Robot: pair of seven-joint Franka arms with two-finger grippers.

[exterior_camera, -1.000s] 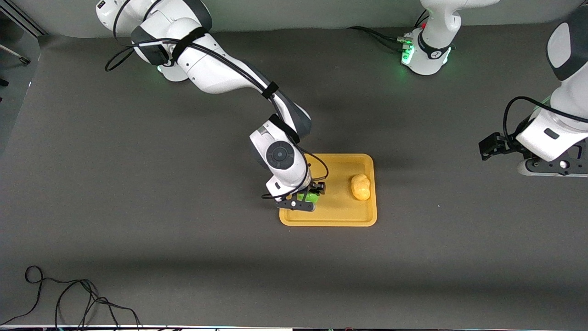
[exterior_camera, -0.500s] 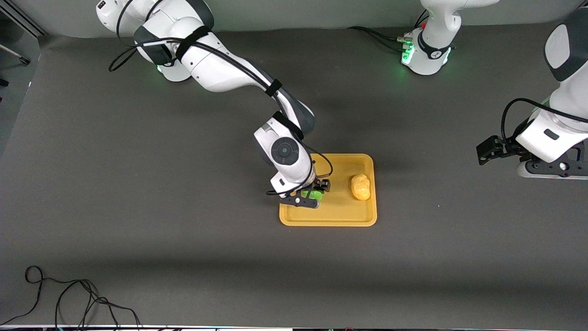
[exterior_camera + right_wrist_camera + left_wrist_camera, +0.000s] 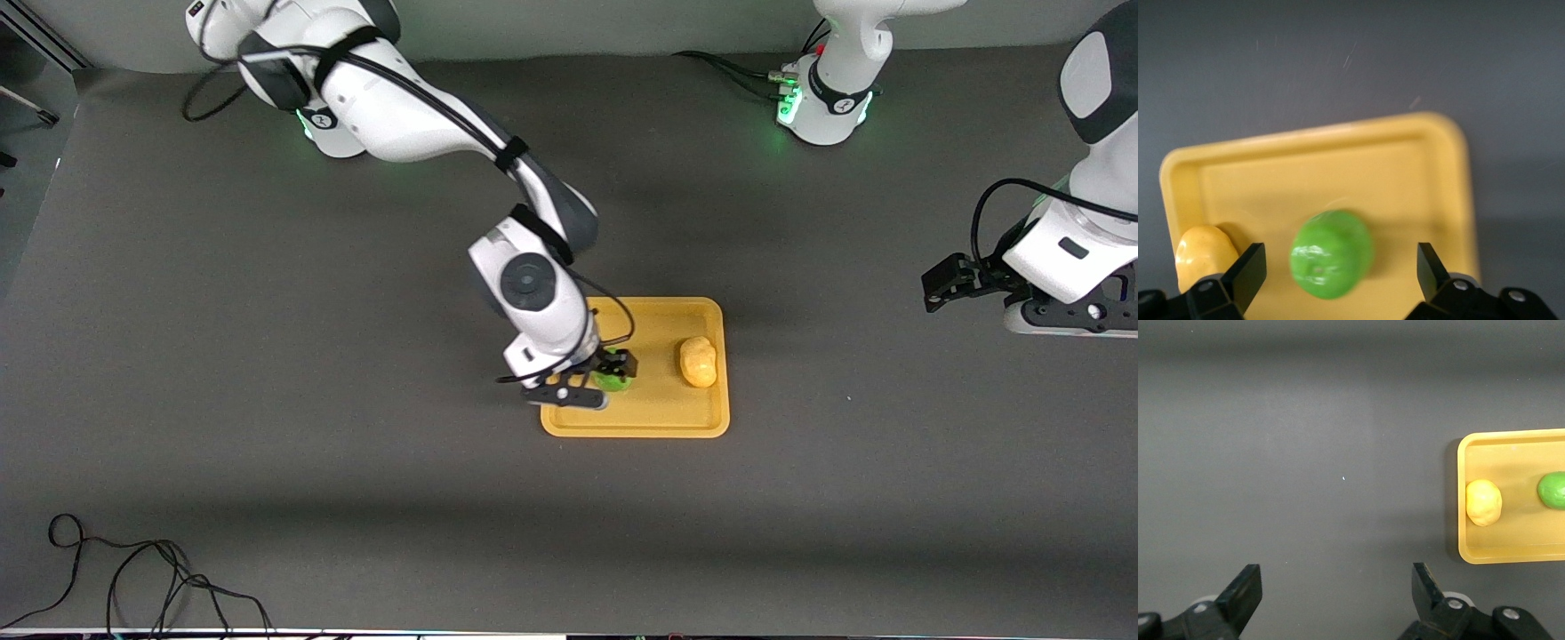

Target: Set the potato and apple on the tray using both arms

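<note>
The tray (image 3: pixel 662 418), a flat yellow-orange rectangle with rounded corners and a low rim, lay flat near the middle of the table. The potato (image 3: pixel 698 361), lumpy, oblong and glossy yellow-orange, rested on the tray close to the rim toward the left arm's end of the table. The apple (image 3: pixel 612 380), a small round bright green ball, sat on the tray toward the right arm's end, apart from the potato.

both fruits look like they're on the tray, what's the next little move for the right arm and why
Probably lift the right gripper straight up and away. Its fingers are open with gaps on both sides of the apple, which sits on the tray beside the potato. The left gripper waits open over bare table.
</note>
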